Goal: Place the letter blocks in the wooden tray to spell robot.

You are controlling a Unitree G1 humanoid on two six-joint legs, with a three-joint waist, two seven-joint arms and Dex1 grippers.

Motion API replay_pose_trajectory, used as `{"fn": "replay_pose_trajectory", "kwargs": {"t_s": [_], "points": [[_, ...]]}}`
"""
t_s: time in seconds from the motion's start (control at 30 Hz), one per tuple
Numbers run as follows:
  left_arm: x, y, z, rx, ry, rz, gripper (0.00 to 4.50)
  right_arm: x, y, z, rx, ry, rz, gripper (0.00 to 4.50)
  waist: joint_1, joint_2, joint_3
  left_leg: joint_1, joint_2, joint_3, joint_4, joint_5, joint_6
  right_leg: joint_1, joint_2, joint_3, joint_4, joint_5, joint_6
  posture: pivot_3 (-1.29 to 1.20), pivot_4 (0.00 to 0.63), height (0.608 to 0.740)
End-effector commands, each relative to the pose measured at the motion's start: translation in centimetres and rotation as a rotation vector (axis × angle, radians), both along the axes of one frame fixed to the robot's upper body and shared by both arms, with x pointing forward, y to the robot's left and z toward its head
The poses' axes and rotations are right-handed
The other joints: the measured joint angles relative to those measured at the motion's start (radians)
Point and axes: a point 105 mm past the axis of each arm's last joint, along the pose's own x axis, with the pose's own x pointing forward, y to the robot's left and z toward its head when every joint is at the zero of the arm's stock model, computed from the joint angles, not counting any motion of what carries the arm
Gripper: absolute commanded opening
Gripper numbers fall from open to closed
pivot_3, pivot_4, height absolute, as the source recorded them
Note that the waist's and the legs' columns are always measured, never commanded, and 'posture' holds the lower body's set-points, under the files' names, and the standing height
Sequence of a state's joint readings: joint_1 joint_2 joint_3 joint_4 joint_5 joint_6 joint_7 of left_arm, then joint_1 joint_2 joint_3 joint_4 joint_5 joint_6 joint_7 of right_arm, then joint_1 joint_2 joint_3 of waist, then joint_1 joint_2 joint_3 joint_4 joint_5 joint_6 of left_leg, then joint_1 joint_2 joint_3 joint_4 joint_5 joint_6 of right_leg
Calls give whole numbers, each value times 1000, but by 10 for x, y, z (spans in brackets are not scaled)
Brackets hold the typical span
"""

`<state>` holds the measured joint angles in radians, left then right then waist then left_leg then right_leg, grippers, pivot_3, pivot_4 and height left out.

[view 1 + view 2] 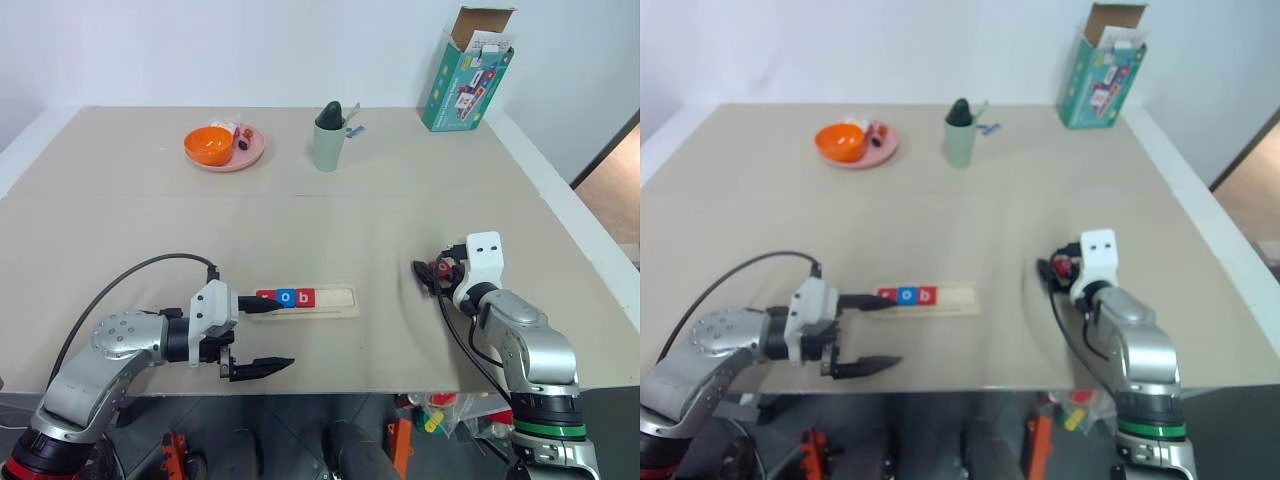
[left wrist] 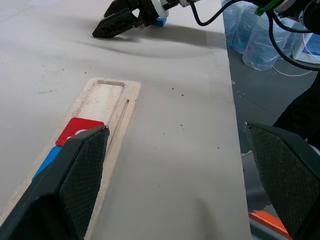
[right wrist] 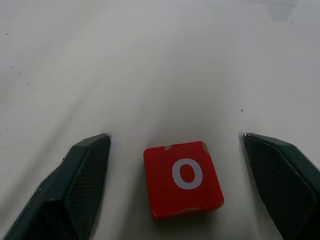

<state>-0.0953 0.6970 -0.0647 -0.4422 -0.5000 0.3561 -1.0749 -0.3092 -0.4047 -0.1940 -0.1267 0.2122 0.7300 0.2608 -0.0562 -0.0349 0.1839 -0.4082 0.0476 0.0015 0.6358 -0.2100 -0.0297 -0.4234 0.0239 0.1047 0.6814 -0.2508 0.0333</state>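
The wooden tray (image 1: 335,301) lies near the table's front edge, holding three letter blocks at its left end: a red one (image 1: 267,297), a blue "o" (image 1: 286,297) and a red "b" (image 1: 306,297). My left gripper (image 1: 262,337) is open at the tray's left end, with one finger over the first red block. The tray's right part (image 2: 107,100) is bare. To the right, my right gripper (image 3: 175,136) is open, its fingers on either side of a red "o" block (image 3: 184,179) that lies flat on the table, untouched. A blue block (image 2: 160,21) shows right beside that gripper.
At the back of the table stand a pink plate (image 1: 250,155) with an orange bowl (image 1: 208,144), a green cup (image 1: 328,140) and an open green box (image 1: 467,75). The table's front edge runs just below both grippers.
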Motion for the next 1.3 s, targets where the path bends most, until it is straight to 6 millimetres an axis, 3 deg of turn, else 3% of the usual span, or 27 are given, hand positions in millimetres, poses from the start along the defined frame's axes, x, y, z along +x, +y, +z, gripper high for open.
{"fn": "replay_pose_trajectory", "kwargs": {"t_s": [0.03,0.2,0.37,0.5,0.57,0.7,0.87,0.97,1.0,1.13,1.23,1.3], "points": [[0,1,4,0,-28,0,4500,-4,0,8,-4,-19,-10,2960,0,0,0,0,0,0,0,0,0,0,0,0,0,0,0,0,150,740],[-1,1,3,1,-27,5,4500,-21,14,7,-4,-14,-20,1265,0,0,0,0,0,-1,0,0,0,0,0,-1,0,-1,0,0,150,740],[-1,2,1,9,-18,15,4500,-52,66,14,61,-27,39,1225,-4,0,0,0,1,-1,-1,0,0,-1,1,0,0,-1,-1,0,150,740],[-1,2,1,12,-14,14,4500,-61,89,17,91,-12,68,1225,-5,0,0,0,2,-1,-1,0,-1,-1,2,-1,0,0,-2,0,150,740],[-1,2,1,13,-13,12,4500,-62,94,17,87,-3,94,1225,-6,0,0,0,2,-1,0,1,-1,-1,1,0,0,-2,-5,0,150,740],[0,2,1,21,-15,5,4500,-57,84,11,84,21,37,1225,-11,0,0,-1,0,0,0,1,-2,-1,-2,0,0,-2,-5,0,150,740],[0,3,0,25,-15,6,4500,-59,85,7,106,41,31,1225,-15,0,0,-1,0,0,0,1,-1,-1,-1,0,0,-2,-3,0,150,740],[0,3,0,25,-13,11,4500,-59,87,10,117,26,33,2876,-17,0,0,0,1,-1,-1,1,-1,-1,0,-1,0,-1,-1,0,150,740],[-1,4,-1,26,-11,13,4500,-59,88,13,116,14,40,2876,-18,0,0,-1,1,-2,-1,1,-1,-1,0,-1,0,-1,-1,0,150,740],[-1,6,-3,37,-7,19,4500,-57,89,30,110,-39,65,4342,-19,0,0,-1,1,-1,-1,1,-1,-1,0,-1,0,-1,-1,0,150,740],[0,6,-4,38,-9,22,4500,-52,87,49,89,-79,130,4451,-19,0,0,-1,1,-1,-1,1,-1,-1,0,-1,0,-1,-2,0,150,740],[1,5,-4,36,-14,19,4500,-44,87,64,47,-106,282,4451,-19,1,0,-1,0,-1,-1,1,-1,-1,0,-1,0,-1,-2,0,150,740]]}}
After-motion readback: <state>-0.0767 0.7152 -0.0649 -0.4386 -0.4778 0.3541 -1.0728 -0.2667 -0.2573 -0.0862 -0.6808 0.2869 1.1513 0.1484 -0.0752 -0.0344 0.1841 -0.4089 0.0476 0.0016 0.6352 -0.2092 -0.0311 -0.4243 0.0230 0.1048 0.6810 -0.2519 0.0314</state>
